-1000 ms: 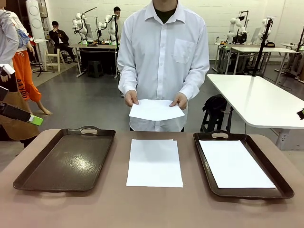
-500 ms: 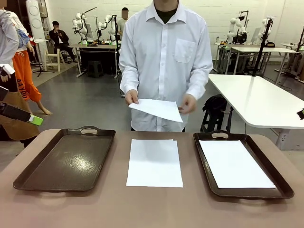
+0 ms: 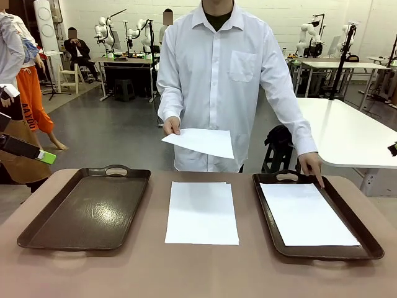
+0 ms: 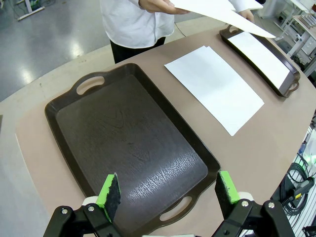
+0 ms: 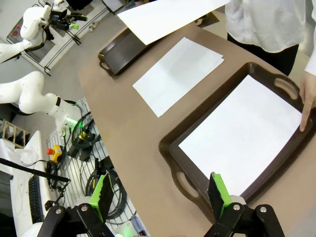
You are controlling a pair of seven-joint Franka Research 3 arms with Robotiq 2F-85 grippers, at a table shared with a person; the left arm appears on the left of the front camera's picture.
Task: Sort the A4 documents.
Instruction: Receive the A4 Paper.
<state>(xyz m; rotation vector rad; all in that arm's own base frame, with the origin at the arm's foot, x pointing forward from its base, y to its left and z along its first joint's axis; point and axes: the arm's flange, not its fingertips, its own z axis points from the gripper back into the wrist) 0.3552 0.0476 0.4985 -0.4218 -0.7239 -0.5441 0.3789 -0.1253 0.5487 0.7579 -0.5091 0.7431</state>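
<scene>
A stack of white A4 documents (image 3: 201,212) lies on the table between two dark brown trays. The left tray (image 3: 87,208) holds nothing; the right tray (image 3: 370,246) holds a white sheet (image 3: 306,214). The person holds another sheet (image 3: 201,142) in one hand above the table's far edge. Their other hand (image 3: 311,165) points a finger at the right tray's far corner. My left gripper (image 4: 168,195) hangs open over the near end of the empty tray (image 4: 133,143). My right gripper (image 5: 159,195) hangs open above the near end of the right tray (image 5: 177,148), nothing between its fingers.
The person stands at the far side, centre. The brown tabletop (image 3: 198,273) has free room along its near edge. A white table (image 3: 347,133) stands beyond on the right. Cables (image 5: 84,138) lie on the floor beside the table in the right wrist view.
The person let go of the sheet with one hand and lowered that hand to point at the right tray. The sheet stays held in the other hand. The grippers have not changed.
</scene>
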